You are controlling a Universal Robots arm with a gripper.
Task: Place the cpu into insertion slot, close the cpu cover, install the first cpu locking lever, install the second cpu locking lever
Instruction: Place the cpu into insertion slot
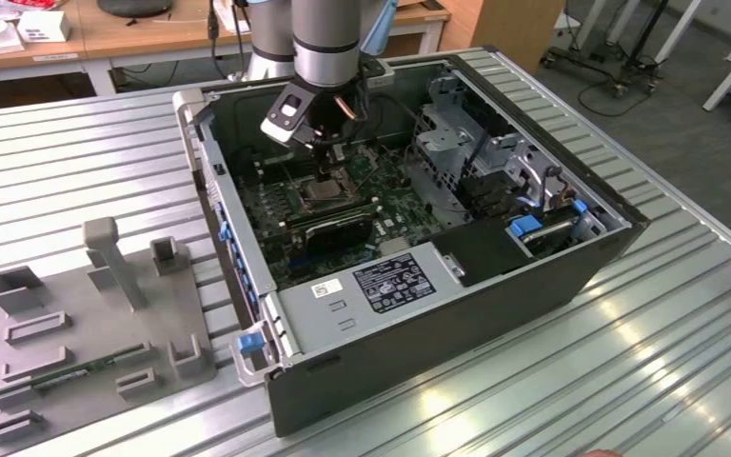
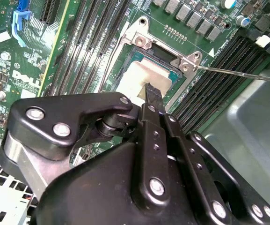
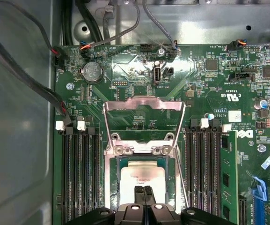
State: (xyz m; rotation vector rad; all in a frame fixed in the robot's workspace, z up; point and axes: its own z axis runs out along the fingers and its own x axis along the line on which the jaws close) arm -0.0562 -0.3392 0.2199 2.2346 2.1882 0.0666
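- Lying flat inside the insertion slot (image 3: 110, 183), the cpu (image 3: 142, 176) shows its pale top.
- The cpu cover (image 3: 144, 104) is open, folded back beside the slot.
- The gripper (image 3: 143, 191) has its fingers pressed together, with the tips at the cpu's top.
- The open computer case (image 1: 467, 324) holds the green motherboard (image 3: 209, 84).

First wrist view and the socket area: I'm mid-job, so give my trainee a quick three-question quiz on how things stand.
1. True or false: the cpu cover is closed over the cpu.
2. Where does the gripper sit? A) over the cpu B) over the long memory slots C) outside the case
3. Fill in: in the exterior view, the grey parts holder lies to that view's ____ of the computer case.

Key: 1 false, the cover is swung open; 2 A; 3 left.
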